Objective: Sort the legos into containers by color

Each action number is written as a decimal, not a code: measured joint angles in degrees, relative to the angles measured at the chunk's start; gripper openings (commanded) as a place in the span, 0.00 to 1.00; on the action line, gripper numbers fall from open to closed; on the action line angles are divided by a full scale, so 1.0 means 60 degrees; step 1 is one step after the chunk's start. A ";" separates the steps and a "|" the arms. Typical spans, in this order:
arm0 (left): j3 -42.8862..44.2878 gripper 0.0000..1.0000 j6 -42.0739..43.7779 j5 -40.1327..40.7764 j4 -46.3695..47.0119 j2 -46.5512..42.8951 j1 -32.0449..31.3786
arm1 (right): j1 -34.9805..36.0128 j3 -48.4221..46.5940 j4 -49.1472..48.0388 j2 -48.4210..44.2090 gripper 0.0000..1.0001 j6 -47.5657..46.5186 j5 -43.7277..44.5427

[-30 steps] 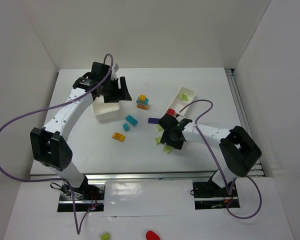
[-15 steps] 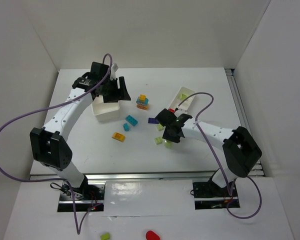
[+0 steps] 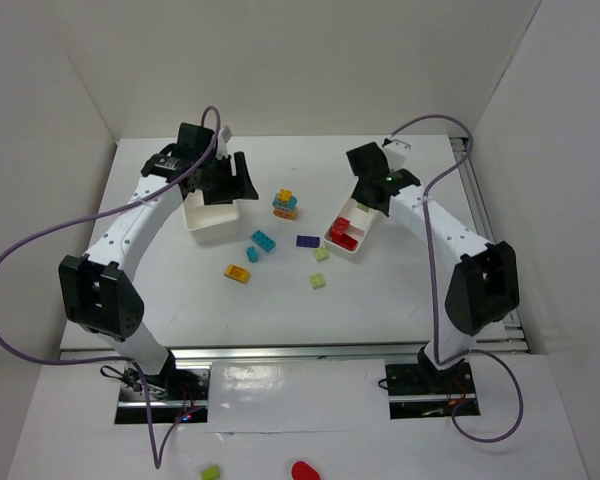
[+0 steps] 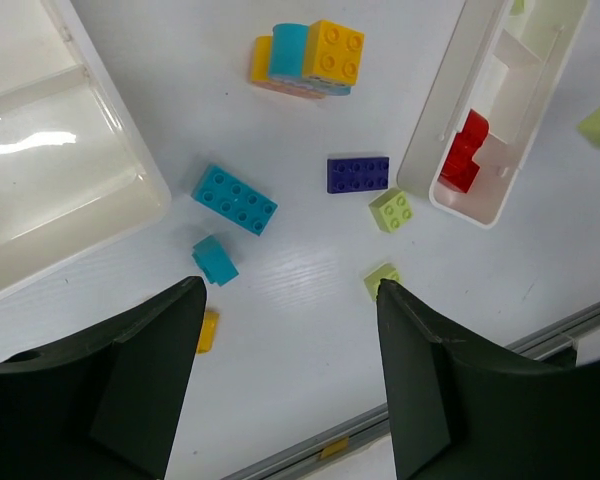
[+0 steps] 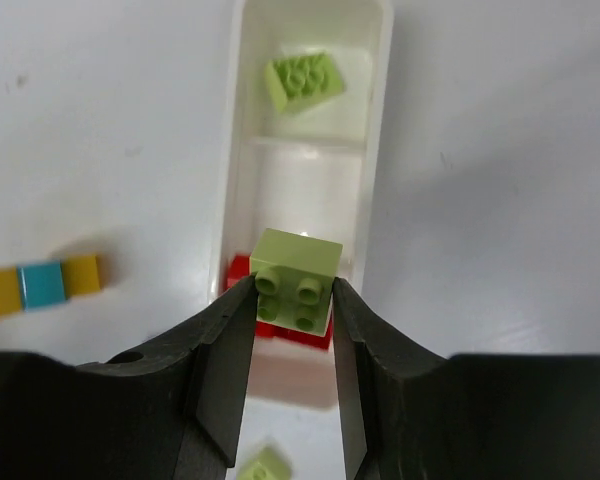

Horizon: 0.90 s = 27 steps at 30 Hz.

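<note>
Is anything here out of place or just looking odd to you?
Yes: a lime piece and a red piece lie on the near side of the arm bases, outside the white-walled table. They look stray, perhaps dropped.

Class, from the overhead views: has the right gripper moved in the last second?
Yes. The right gripper moved toward the far wall, from beside the near end of the long tray to above it.

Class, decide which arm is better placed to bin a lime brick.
Right: the right gripper holds a lime brick above the divided tray; the left gripper hangs open by the squarish box.
</note>
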<state>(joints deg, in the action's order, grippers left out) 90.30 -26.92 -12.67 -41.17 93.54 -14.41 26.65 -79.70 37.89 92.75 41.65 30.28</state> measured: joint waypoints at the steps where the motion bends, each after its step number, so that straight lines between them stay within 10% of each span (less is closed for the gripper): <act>1: 0.0004 0.78 0.0000 0.0000 -0.0004 0.0000 0.0029 | -0.0229 -0.0244 -0.0186 0.0248 0.42 -0.0189 0.0036; 8: 0.0000 0.78 0.0000 0.0004 -0.0109 -0.0011 0.0222 | -0.1366 -0.1792 -0.0845 0.2408 0.44 -0.1111 0.0004; 11: 0.0004 0.78 0.0000 -0.0004 -0.0149 -0.0036 0.0255 | -0.1621 -0.2324 -0.1078 0.3206 0.82 -0.1413 -0.0040; 13: 0.0000 0.78 0.0000 -0.0004 -0.0160 -0.0069 0.0259 | -0.1738 -0.2667 -0.1144 0.3646 0.87 -0.1519 -0.0076; 22: 0.0004 0.78 0.0004 -0.0004 -0.0335 -0.0087 0.0266 | -0.1512 -0.1464 -0.1756 0.2688 0.55 -0.1956 -0.1031; 27: 0.0004 0.78 0.0015 -0.0022 -0.0364 -0.0091 0.0266 | -0.1089 -0.0011 -0.1956 0.1647 0.59 -0.1982 -0.2379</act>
<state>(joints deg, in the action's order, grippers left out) 90.32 -26.83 -12.80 -43.35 92.99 -12.82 20.12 -79.77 26.15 102.63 29.76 16.01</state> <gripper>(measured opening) 0.785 0.564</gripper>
